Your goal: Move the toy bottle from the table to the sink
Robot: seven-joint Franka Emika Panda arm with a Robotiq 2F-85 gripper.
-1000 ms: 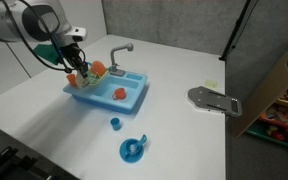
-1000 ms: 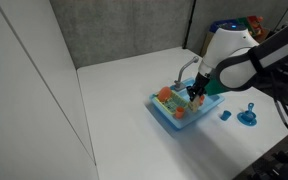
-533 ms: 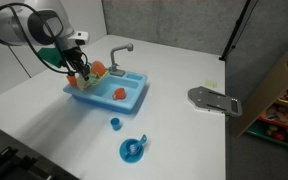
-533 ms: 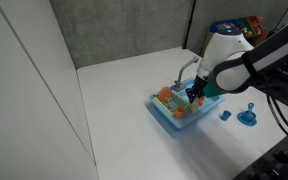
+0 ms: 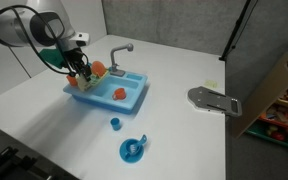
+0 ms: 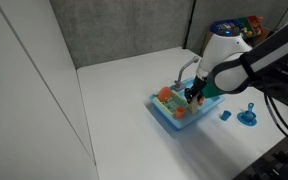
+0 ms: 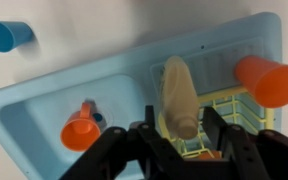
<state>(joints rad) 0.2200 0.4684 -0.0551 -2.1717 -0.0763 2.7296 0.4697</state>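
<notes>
The toy bottle (image 7: 177, 85), pale cream, lies tilted on the yellow rack of the light-blue sink (image 7: 44, 110), its cap end between my fingers. My gripper (image 7: 181, 118) stands low over that rack, with a narrow gap showing on each side of the bottle, so it is open around it. In both exterior views the gripper (image 5: 81, 75) (image 6: 192, 97) is at the rack end of the sink (image 5: 129, 100) (image 6: 209, 105); the bottle is visible there.
One orange cup (image 7: 269, 80) sits by the rack, one (image 7: 79, 130) in the basin. A grey faucet (image 5: 122, 50) rises behind. A small blue cup (image 5: 115, 124) and a blue plate (image 5: 133, 150) are on the table. A grey object (image 5: 214, 100) and a cardboard box (image 5: 274, 95) are farther off.
The arm shifted slightly over the rack end of the sink a second ago. Since half a second ago it has stayed nearly still.
</notes>
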